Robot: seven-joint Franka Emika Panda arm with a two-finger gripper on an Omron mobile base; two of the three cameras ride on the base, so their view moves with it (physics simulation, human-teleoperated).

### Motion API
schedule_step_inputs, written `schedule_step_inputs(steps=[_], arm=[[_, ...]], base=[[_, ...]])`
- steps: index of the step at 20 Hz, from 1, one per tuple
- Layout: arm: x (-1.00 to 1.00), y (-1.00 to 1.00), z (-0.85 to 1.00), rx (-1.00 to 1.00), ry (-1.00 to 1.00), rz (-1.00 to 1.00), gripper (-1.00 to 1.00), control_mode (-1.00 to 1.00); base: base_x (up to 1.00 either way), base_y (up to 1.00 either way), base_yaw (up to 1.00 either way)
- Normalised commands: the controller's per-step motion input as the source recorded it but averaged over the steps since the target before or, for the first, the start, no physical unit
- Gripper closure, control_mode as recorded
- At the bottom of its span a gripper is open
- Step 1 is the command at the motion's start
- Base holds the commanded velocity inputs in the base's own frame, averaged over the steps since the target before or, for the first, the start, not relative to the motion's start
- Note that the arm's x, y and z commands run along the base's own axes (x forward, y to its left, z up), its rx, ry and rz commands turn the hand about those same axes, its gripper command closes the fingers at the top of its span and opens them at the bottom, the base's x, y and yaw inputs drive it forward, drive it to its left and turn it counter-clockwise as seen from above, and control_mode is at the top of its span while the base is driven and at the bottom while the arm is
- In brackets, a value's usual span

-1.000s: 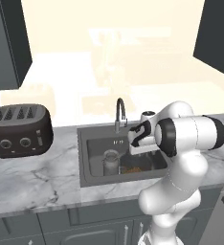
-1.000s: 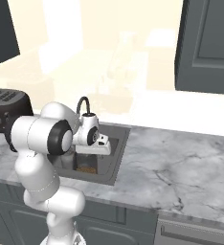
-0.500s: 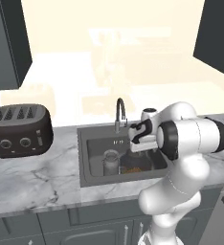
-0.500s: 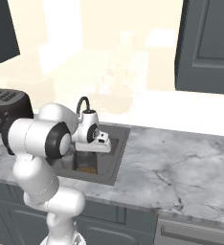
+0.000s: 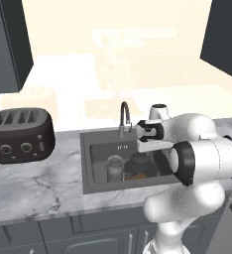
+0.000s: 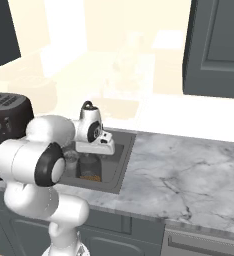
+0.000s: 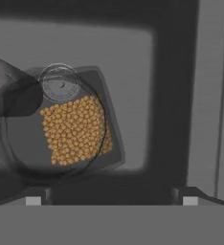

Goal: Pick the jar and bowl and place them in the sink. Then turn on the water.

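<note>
The sink (image 5: 95, 171) is a dark basin set into the marble counter. The jar (image 5: 138, 167) rests in it, clear glass with brown granules (image 7: 75, 129) inside. My gripper (image 5: 146, 150) hangs just above the jar, pointing down. Its fingers are wide open with nothing between them (image 7: 111, 198). From the right, my hand (image 6: 93, 152) covers part of the basin (image 6: 120, 165). A pale round thing (image 5: 115, 168) stands left of the jar in the basin; I cannot tell whether it is the bowl. The curved tap (image 5: 124, 113) rises at the back edge, with no water at its spout.
A black toaster (image 5: 21, 135) sits on the counter left of the sink, also at the left edge (image 6: 6, 112). Bare marble counter (image 6: 189, 165) stretches right of the basin. Dark wall cabinets (image 5: 6, 44) hang overhead on both sides.
My hand has lifted slightly above the basin and its fingers have spread a little wider. The jar stays where it lies.
</note>
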Motion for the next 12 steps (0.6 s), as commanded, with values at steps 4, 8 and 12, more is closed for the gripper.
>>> schedule_step_inputs(steps=[4, 8, 12], arm=[[-0.85, -0.13, 0.45, 0.00, 0.00, -0.02, -1.00, -1.00], [-1.00, -0.10, 0.59, 0.02, -0.01, -0.05, -1.00, -1.00], [-1.00, -0.02, 0.68, 0.01, -0.06, -0.04, -1.00, -1.00]], base=[[0.00, 0.00, 0.00], [0.00, 0.00, 0.00], [0.00, 0.00, 0.00]])
